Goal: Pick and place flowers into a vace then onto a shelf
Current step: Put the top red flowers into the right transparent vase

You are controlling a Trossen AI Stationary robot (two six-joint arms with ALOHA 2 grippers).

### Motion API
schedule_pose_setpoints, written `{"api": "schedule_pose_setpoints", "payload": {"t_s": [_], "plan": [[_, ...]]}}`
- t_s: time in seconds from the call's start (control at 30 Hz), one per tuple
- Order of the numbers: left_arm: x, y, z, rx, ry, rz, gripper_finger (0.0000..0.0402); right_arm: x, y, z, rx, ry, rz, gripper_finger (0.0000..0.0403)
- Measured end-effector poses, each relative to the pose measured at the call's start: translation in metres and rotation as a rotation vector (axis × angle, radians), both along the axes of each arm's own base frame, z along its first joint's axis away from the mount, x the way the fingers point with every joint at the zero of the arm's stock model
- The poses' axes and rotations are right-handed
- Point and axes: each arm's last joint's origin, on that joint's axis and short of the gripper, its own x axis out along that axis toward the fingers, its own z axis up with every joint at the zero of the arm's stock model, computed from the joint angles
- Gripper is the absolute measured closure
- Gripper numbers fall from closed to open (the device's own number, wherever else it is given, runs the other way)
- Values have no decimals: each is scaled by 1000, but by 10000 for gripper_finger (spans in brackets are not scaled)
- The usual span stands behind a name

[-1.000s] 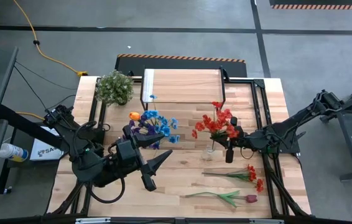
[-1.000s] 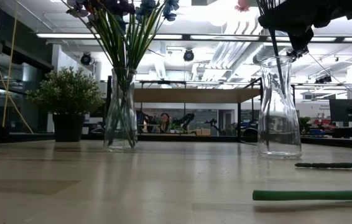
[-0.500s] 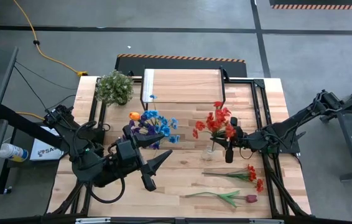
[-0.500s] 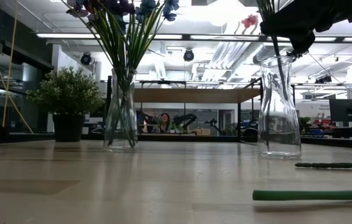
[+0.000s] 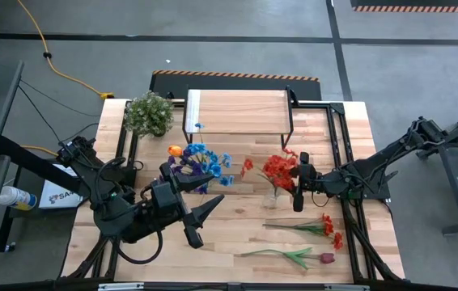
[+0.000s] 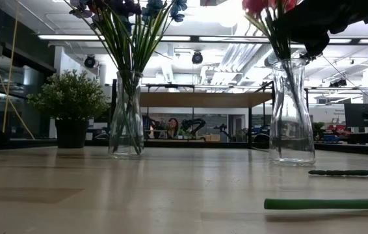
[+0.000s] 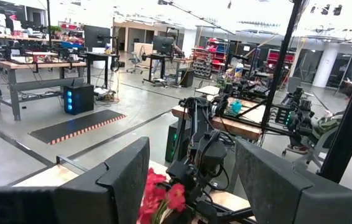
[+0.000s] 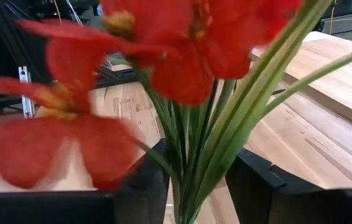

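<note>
at the centre right of the high view, a bunch of red artificial flowers on long green stems (image 5: 278,169) is seen standing in a clear glass carafe-shaped vase (image 5: 271,196), with the right gripper (image 5: 297,187) held just beside the blooms. in the right wrist view the green stems (image 8: 191,155) are seen passing between the two dark fingers (image 8: 140,186), with a gap visible on either side, so the right gripper is judged to be parted and letting go rather than clenched on the stems. in the low view the same vase (image 6: 292,114) is shown upright at the right of the frame with stems running down inside it.

at the lower left of the high view, the left gripper (image 5: 201,217) is parked above the table with its fingers spread and nothing held. a second glass vase holding blue, purple and orange flowers (image 5: 199,162) stands at the middle of the frame. two loose red-bloomed stems (image 5: 310,227) and (image 5: 290,256) lie on the wooden tabletop at the lower right. the low wooden-topped shelf with black metal legs (image 5: 235,111) sits at the upper centre, and a bushy pale-green potted plant (image 5: 148,113) at its left.

as risks, the blooms could be snagged by a finger when the arm is withdrawn, and the light vase could be tipped or the bunch dragged out. a top-heavy bunch could also lean and topple the vase.
</note>
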Motion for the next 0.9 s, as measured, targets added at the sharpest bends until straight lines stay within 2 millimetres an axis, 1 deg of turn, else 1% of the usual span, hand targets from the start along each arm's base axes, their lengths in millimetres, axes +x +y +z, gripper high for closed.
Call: {"api": "schedule_pose_setpoints", "payload": {"t_s": [0.2, 0.33, 0.5, 0.77, 0.9], "plan": [[0, 0, 0, 0, 0, 0, 131, 0, 1, 0, 8, 4, 41, 243], [0, 0, 0, 2, 1, 0, 131, -1, 2, 0, 18, 15, 90, 238], [0, 0, 0, 4, 2, 0, 131, -4, 1, 0, 18, 31, 93, 237], [0, 0, 0, 4, 2, 0, 131, -16, -5, 5, 19, 43, 97, 237], [0, 0, 0, 4, 2, 0, 131, -23, -7, 9, 36, 45, 144, 237]]}}
